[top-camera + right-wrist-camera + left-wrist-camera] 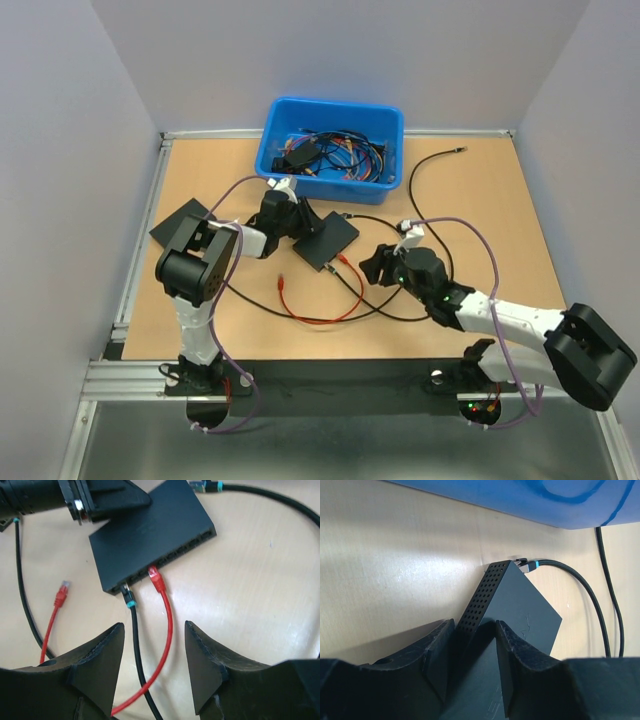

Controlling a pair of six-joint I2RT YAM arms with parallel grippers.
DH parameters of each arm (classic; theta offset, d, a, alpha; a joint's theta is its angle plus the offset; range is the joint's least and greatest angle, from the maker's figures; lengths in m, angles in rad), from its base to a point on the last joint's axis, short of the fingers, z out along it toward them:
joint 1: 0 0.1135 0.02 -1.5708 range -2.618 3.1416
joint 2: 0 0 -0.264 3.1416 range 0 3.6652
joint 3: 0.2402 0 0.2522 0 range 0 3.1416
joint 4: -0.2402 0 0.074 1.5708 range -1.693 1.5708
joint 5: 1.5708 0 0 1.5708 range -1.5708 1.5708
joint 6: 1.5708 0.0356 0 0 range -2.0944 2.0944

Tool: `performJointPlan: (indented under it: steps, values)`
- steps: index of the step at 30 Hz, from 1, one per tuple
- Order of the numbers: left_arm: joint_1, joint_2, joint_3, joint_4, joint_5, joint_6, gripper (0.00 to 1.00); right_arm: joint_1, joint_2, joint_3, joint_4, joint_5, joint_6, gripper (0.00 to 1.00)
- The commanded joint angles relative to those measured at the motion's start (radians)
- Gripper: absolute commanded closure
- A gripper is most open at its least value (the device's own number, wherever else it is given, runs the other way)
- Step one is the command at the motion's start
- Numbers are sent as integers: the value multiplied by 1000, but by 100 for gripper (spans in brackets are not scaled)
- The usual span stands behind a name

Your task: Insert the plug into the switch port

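The black switch (330, 240) lies mid-table. My left gripper (288, 215) is opening at its left end; in the left wrist view the fingers (440, 650) straddle the switch (520, 610) by its perforated side. The red plug (156, 580) sits with its tip at a port on the switch's front face (150, 535), and its thin red cable (167, 630) runs down between my right fingers. My right gripper (154, 626) is open and empty, hovering just in front of the plug (345, 262). The cable's other red plug (61, 594) lies loose on the table.
A black cable with a teal-banded plug (128, 600) sits in the port left of the red one. Another teal-banded plug (530, 566) lies loose by the switch's far corner. A blue bin (275, 150) of cables stands behind. A black pad (180, 225) lies at the left.
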State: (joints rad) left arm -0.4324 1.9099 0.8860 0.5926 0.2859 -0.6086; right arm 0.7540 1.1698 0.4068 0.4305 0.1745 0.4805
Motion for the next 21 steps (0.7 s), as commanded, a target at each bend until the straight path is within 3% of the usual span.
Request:
performJointPlan:
  steps: [1,21]
  values:
    - [-28,25,-68,-251,-42,33,50,5,-39,-43,5,-1,40,43]
    - [-28,-235,-223,-226,-278,-59,49,5,85,-69,96,-38,38,40]
